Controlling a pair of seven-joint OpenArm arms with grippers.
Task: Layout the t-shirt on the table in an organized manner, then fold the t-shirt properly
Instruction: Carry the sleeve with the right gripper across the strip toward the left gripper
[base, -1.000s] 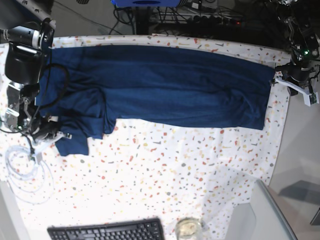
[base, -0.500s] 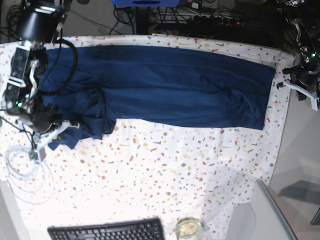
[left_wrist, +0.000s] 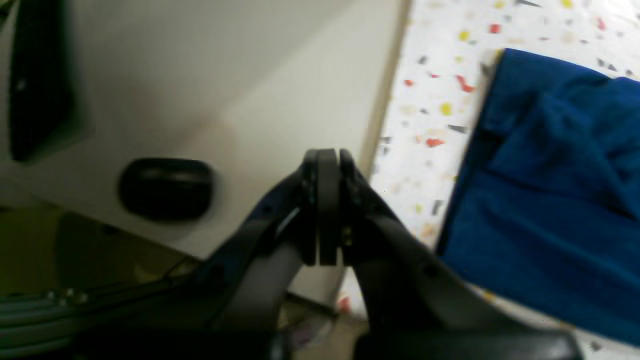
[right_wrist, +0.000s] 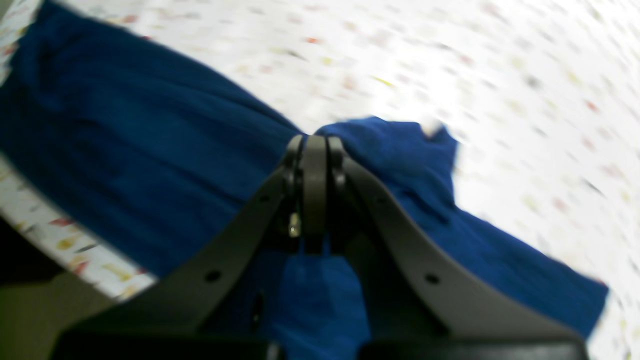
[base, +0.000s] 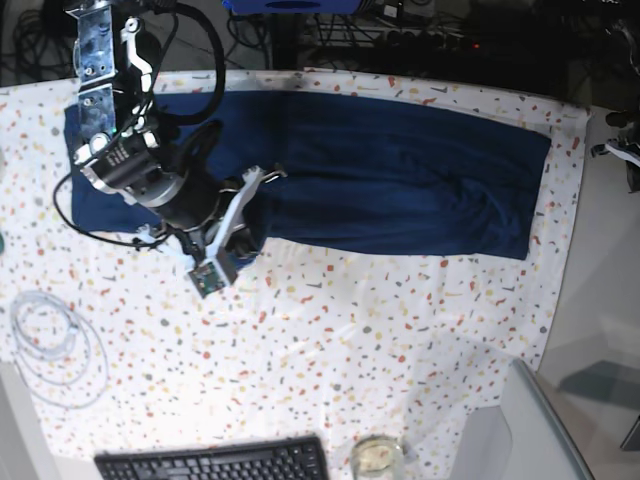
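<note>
Moved: right gripper (base: 236, 212) has swung from frame's left edge to centre-left, carrying the sleeve inward.
Grip: jaws together — clamped on t-shirt (base: 400, 180).
Left gripper (left_wrist: 327, 165): closed, empty, off the table (base: 350, 340).
Advice: lay fold flat — release afterwards.

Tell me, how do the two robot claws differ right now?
The right gripper is over the t-shirt, its jaws pinched on a fold of the blue cloth; the left gripper holds nothing. The right one is above the table; the left one sits past the table's edge, beside the t-shirt's end. Both have dark jaws pressed together.
</note>
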